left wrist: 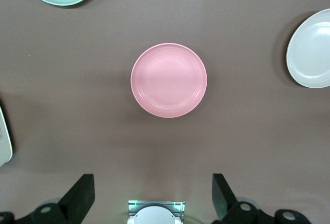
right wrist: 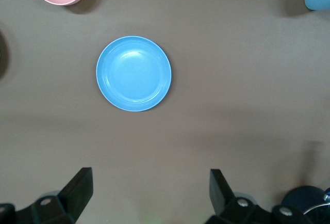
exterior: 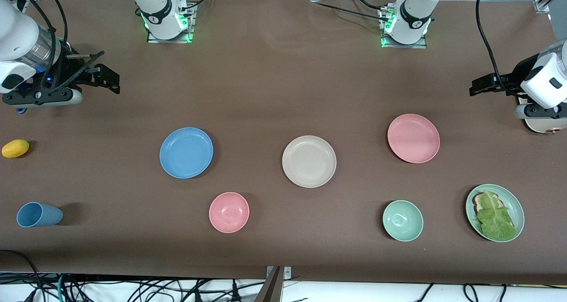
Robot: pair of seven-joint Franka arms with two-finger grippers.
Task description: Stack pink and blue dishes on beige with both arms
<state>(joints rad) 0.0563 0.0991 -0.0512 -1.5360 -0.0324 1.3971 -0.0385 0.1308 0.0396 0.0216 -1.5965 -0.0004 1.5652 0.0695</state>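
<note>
- Your beige plate (exterior: 308, 161) sits mid-table, nothing on it.
- Blue plate (exterior: 186, 152) lies toward the right arm's end, pink plate (exterior: 413, 138) toward the left arm's.
- Your right gripper (exterior: 104, 78) and left gripper (exterior: 483, 85) hang spread over the table's ends.

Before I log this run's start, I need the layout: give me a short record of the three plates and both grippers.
beige plate: mid-table, bare, nothing stacked on it
blue plate: beside the beige, toward the right arm's end, empty
pink plate: beside the beige, toward the left arm's end, empty
left gripper: open, empty, high over the table, pink plate in its wrist view
right gripper: open, empty, high over the table, blue plate in its wrist view
stacked so far: none
</note>
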